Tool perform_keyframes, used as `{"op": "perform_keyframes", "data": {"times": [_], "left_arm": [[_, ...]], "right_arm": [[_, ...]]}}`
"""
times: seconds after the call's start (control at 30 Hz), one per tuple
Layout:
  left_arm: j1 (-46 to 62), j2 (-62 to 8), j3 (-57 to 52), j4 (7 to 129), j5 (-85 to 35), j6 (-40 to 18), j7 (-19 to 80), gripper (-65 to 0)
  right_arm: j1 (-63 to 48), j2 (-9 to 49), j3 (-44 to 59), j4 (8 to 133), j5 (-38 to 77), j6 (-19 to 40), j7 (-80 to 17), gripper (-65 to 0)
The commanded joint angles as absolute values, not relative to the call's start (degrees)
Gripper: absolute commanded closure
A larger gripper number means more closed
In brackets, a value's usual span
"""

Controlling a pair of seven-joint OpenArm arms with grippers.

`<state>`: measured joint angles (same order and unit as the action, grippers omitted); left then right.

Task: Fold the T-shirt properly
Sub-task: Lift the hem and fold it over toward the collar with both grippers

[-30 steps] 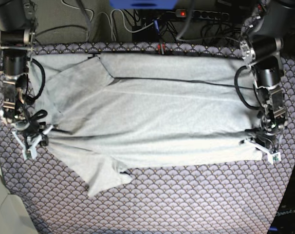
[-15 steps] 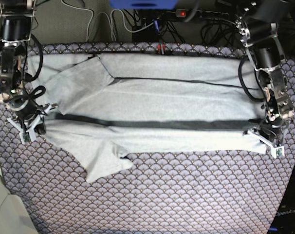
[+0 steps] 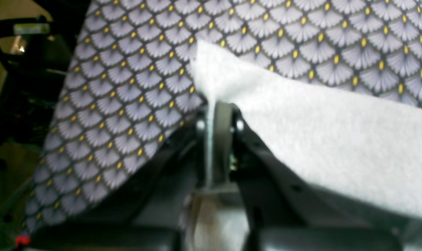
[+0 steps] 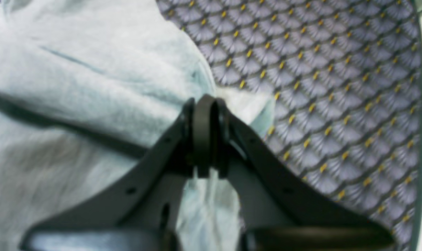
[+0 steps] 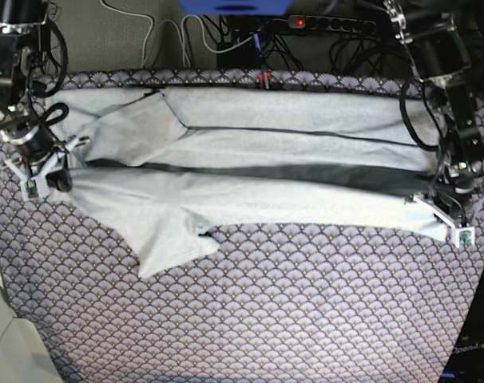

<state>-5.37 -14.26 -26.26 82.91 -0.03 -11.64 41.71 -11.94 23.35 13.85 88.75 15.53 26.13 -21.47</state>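
The light grey T-shirt (image 5: 250, 128) lies spread sideways across the patterned cloth (image 5: 306, 319). Its near edge is lifted into a taut band (image 5: 250, 203) with a dark shadow behind it. One sleeve (image 5: 170, 247) droops onto the cloth at the near left. My left gripper (image 5: 454, 227), at the base view's right, is shut on the shirt's corner. The left wrist view shows the fabric (image 3: 336, 146) pinched in my left gripper (image 3: 216, 108). My right gripper (image 5: 38, 179) is shut on the shirt's other end. In the right wrist view, cloth (image 4: 92, 69) bunches around my right gripper (image 4: 205, 104).
A power strip and tangled cables (image 5: 330, 24) run behind the table's far edge. A white surface (image 5: 2, 343) borders the near left corner. Dark equipment (image 5: 474, 351) stands at the near right. Patterned cloth covers the table in front of the shirt.
Both grippers have raised the shirt's near edge off the cloth. The right gripper has moved toward the far side, and the shadow gap under the lifted band has widened.
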Motion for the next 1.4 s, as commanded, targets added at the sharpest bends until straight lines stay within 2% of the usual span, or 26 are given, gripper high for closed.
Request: {"op": "perform_keyframes", "data": {"times": [0.0,0.2,0.33,0.5,1.1,1.37], "left_arm": [[-5.7,-15.3,-26.7,84.9,-0.1,-11.2,40.3,-0.4],[-1.2,-15.1,-30.6,88.7,-0.2,-11.4,41.6,-0.4],[1.5,-15.5,-33.1,90.9,-5.3,-11.4,44.2,-0.4],[2.4,-16.0,-33.7,89.9,-7.9,-11.4,44.7,-0.4],[8.0,-16.0,-33.8,89.7,-8.2,-11.4,44.8,-0.4],[8.3,-16.0,-33.8,89.5,-8.2,-11.5,44.9,-0.5]], "right_arm": [[-12.3,24.4,15.1,90.5,16.4,25.9,-20.0,0.0],[-16.0,24.4,16.8,94.8,16.6,26.0,-20.0,0.0],[-18.2,24.4,18.1,96.5,16.6,26.2,-20.0,0.0],[-19.8,24.2,18.2,96.6,16.6,32.4,-20.4,0.0],[-27.1,23.1,19.7,96.9,16.6,32.6,-20.0,0.0],[-28.7,23.3,21.7,96.7,16.6,34.9,-20.4,0.0]]}}
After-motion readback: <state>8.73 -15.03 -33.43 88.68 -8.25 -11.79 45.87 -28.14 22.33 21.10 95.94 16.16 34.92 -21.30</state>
